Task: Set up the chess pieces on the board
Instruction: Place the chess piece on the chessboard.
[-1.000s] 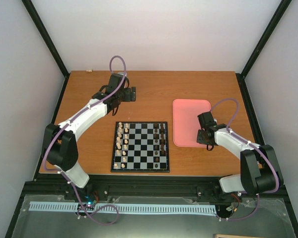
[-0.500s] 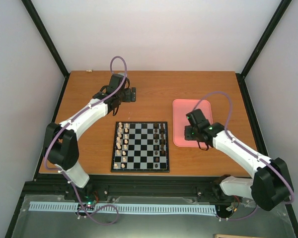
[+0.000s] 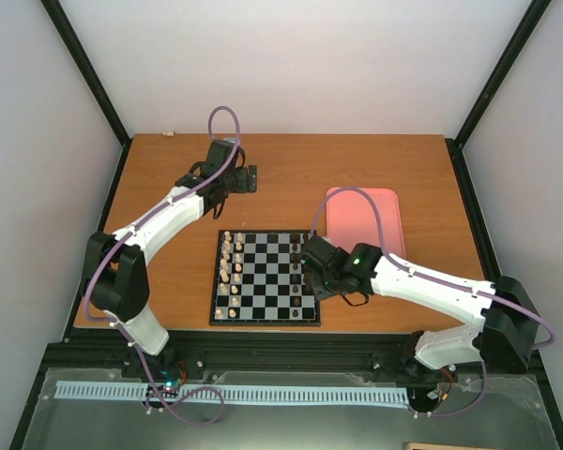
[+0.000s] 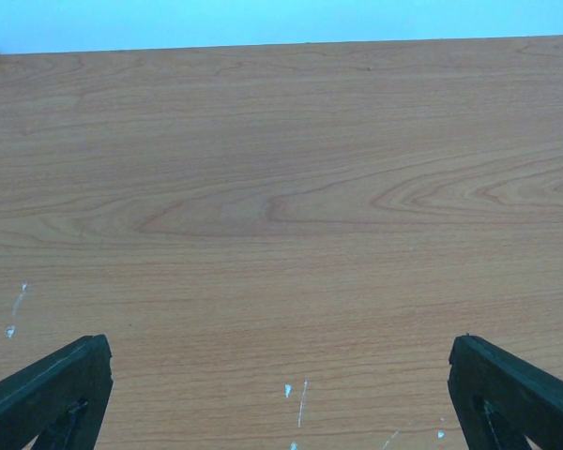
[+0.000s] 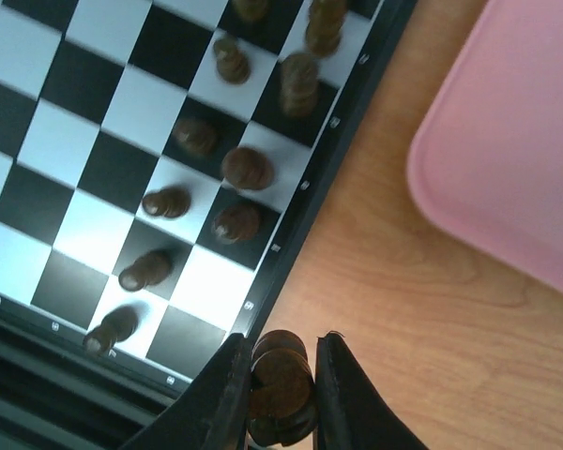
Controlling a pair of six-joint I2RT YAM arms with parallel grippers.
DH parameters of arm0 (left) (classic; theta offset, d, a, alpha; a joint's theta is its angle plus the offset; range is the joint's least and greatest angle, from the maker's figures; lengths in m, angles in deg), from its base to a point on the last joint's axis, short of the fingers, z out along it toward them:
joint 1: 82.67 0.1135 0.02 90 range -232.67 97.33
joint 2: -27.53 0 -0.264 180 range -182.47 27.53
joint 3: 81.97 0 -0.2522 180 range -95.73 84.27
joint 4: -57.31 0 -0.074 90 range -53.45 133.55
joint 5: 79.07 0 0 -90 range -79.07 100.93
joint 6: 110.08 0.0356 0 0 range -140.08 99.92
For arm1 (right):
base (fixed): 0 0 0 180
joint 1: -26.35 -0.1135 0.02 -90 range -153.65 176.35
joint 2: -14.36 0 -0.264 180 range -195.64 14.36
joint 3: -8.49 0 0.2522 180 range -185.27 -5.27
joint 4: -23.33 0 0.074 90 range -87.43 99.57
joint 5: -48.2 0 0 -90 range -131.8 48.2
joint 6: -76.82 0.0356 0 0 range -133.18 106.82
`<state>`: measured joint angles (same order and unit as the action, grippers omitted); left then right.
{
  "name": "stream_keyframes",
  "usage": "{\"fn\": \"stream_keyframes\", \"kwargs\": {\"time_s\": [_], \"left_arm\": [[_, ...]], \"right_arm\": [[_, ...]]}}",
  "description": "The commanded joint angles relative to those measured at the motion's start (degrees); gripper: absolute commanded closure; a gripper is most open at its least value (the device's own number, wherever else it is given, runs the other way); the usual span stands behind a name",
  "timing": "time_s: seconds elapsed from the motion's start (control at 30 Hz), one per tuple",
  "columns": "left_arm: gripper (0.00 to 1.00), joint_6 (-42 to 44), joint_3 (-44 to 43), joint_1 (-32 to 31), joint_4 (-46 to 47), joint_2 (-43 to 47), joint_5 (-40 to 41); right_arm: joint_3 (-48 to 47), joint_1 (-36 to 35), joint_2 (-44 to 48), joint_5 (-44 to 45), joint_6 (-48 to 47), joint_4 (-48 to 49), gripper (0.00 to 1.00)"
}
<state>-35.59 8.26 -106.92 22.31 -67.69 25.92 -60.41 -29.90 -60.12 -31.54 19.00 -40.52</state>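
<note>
Right gripper [image 5: 283, 345]: pinching one dark chess piece [image 5: 281, 394], above right edge of board [image 5: 296, 211], near pink tray [image 5: 507, 159]. Left gripper [image 4: 281, 394]: spread, above table [image 4: 281, 187], behind board.

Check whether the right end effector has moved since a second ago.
Yes. The right end effector went left in the top view, from over the tray to the right edge of the board, gripping a dark piece.

My matt black plastic fingers [image 5: 345, 398] pinch a dark brown chess piece [image 5: 280, 380], ribbed and faintly shiny. At eleven o'clock, the board [image 5: 122, 169] looks smooth and glossy, catching light. At two o'clock, the pink tray [image 5: 516, 141] looks like smooth, matt plastic. The desk [image 5: 385, 300] is satin-finished wood grain.
</note>
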Motion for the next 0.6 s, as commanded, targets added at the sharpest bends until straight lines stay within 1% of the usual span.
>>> {"fn": "stream_keyframes", "kwargs": {"time_s": [0.0,0.2,0.37,0.57], "left_arm": [[0.00,-0.53,-1.41,0.08,0.33,-0.87,0.40],[0.00,-0.58,-1.63,0.09,0.43,-1.37,0.04],[0.00,-0.58,-1.35,0.08,0.65,-1.29,0.06],[0.00,-0.57,-1.34,0.08,0.68,-1.28,0.11]], "right_arm": [[-1.46,-4.52,-2.82,0.85,3.34,-3.60,0.97],[-1.93,-9.69,-7.07,4.04,6.72,-2.30,0.97],[-0.62,-11.03,-8.58,6.96,8.94,1.09,0.97],[0.86,-11.16,-11.09,6.21,9.08,5.96,0.96]]}}
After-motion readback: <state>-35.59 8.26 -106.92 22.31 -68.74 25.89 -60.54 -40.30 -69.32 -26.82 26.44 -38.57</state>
